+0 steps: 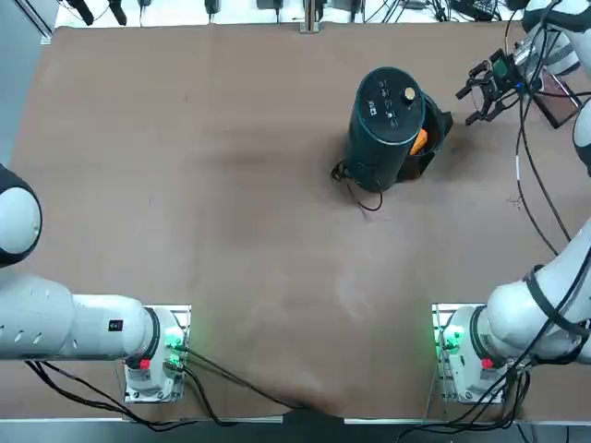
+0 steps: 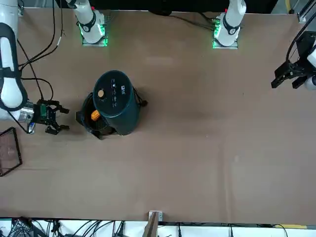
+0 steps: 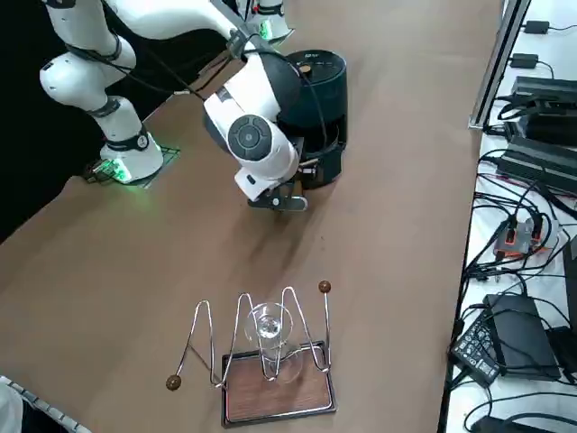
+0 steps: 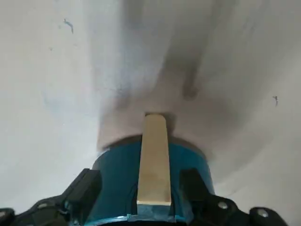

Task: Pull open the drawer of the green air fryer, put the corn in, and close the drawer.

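Observation:
The green air fryer stands upright at the far right of the table. Its drawer is pulled out on the side facing my right arm. The corn lies inside the drawer, orange against the dark basket. My right gripper hovers open just outside the drawer, a short gap away, holding nothing. In the wrist view the drawer's teal front and pale handle show between the open fingers.
The fryer's black cord trails on the table on the side nearest the arm bases. A wire rack holding a glass on a wooden tray stands beyond the gripper, near the table's right edge. Cables and boxes lie past the far edge.

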